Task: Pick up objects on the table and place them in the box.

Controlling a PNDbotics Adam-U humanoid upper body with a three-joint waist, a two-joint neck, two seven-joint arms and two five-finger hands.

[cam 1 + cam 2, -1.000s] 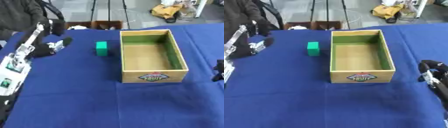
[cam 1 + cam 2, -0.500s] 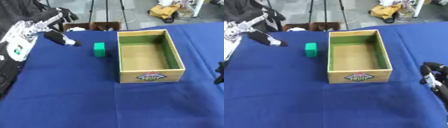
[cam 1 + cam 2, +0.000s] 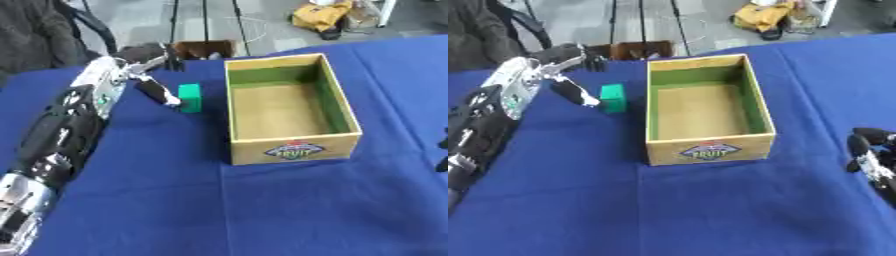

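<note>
A small green block (image 3: 189, 96) stands on the blue tablecloth just left of the open wooden box (image 3: 295, 147), whose inside shows nothing in it. My left hand (image 3: 120, 74) reaches in from the lower left and sits beside the block on its left. The hand is open: one dark finger (image 3: 159, 93) stretches down to the block's left side, while the others (image 3: 154, 53) spread toward the table's far edge. I cannot tell if the finger touches the block. My right hand (image 3: 865, 150) rests idle at the right edge, fingers relaxed, holding nothing.
A brown carton (image 3: 204, 49) and tripod legs stand just past the table's far edge. A yellow bag (image 3: 320, 17) lies on the floor beyond. Dark cloth (image 3: 35, 35) fills the upper left corner. Blue tablecloth (image 3: 262, 210) stretches in front of the box.
My left arm has swung right and away from me, bringing the hand from the table's left side up beside the green block. The camera shifted a little. The right hand stayed put.
</note>
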